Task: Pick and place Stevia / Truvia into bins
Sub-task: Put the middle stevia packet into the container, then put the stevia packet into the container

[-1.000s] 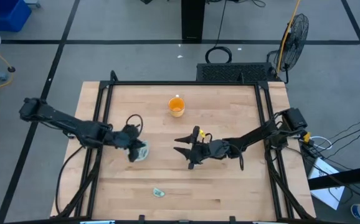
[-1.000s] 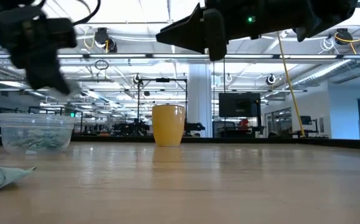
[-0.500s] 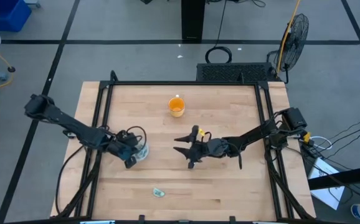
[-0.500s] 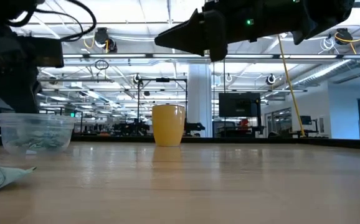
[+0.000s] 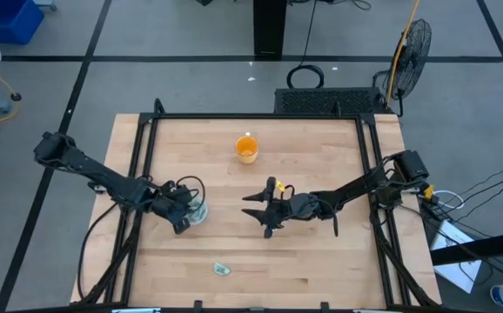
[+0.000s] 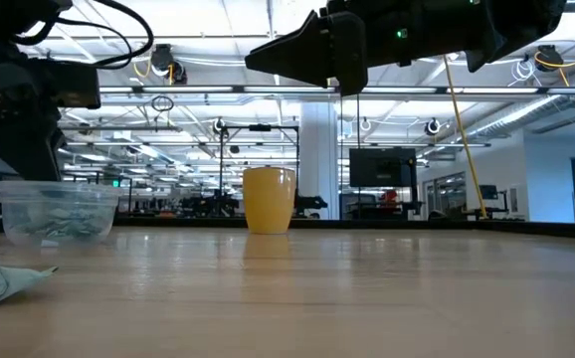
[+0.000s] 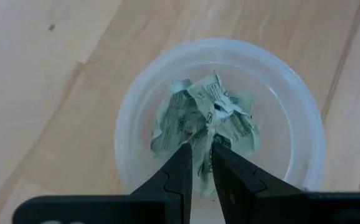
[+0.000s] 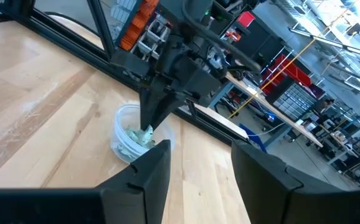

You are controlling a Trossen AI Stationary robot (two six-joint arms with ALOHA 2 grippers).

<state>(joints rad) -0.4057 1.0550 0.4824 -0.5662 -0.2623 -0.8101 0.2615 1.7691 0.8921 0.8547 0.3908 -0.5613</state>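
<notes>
A clear plastic cup (image 5: 197,211) stands left of the table's middle with several crumpled pale green and white Stevia packets (image 7: 230,121) in it. My left gripper (image 7: 203,152) points down into the cup's mouth, slightly open around one packet. One more packet (image 5: 221,269) lies flat on the table near the front edge. My right gripper (image 5: 264,213) hovers open and empty above the table's middle, facing the cup. My left gripper is letting go of one crumpled packet (image 7: 202,163), its two fingers a little apart, coming from above and pointing down. The packet is being released at the fingertips inside the cup, among the other packets. Whether it rests on them I cannot tell.
An orange cup (image 5: 246,149) stands upright toward the table's far edge. A black frame (image 5: 256,116) runs along the table's sides. Bare wood lies between the two cups and to the right of the loose packet.
My left gripper has gone down to the clear cup's mouth and a little toward the table's left and near edges, and is still moving. The cup and the loose packet have stayed in place.
</notes>
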